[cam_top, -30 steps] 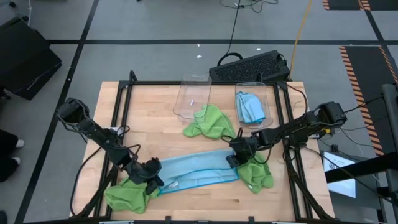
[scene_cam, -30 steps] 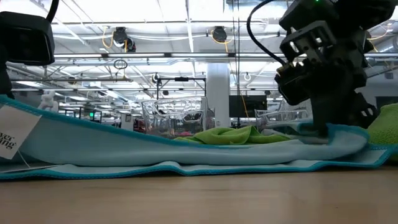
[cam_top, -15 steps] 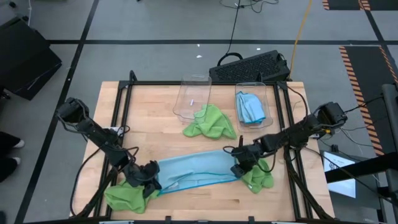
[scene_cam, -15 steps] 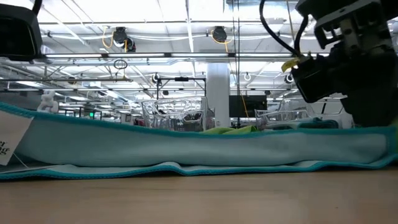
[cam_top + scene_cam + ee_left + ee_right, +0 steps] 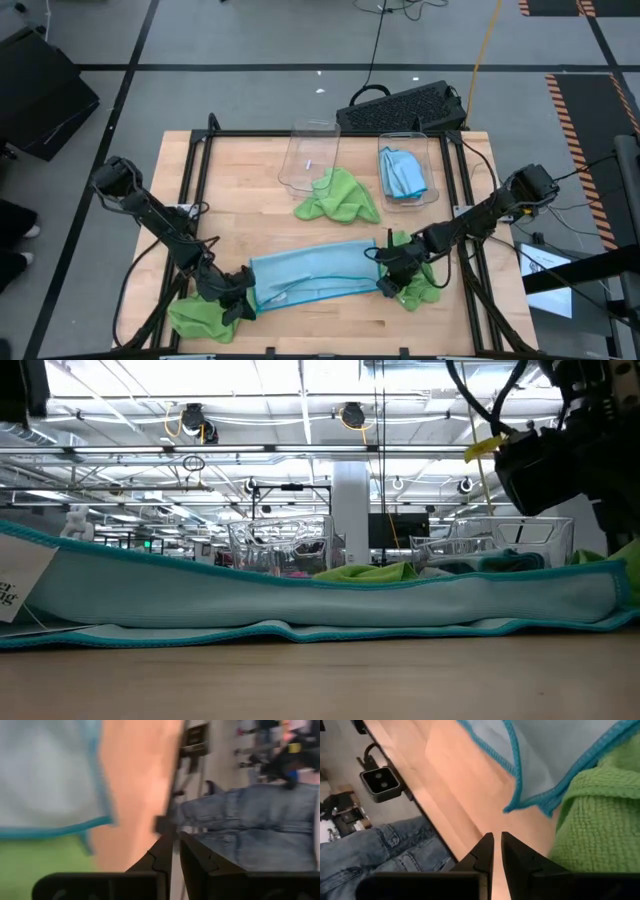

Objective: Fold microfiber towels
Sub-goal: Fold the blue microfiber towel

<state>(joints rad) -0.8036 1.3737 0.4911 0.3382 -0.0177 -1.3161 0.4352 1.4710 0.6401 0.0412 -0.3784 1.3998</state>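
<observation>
We see a light blue microfiber towel (image 5: 315, 278) stretched long across the front of the wooden counter (image 5: 240, 190), doubled over, with the left pincer (image 5: 238, 298) at its left end and the right pincer (image 5: 389, 281) at its right end. In both wrist views the fingers sit nearly together with nothing visibly between them, so we judge neither clamps cloth. The towel looks light, limp and clingy; we would pinch it at the stitched corners, since anywhere else it will sag and bunch.

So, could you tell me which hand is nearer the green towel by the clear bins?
The right hand, a short way toward the front right of the green towel. The left hand sits farther off, front left.
</observation>
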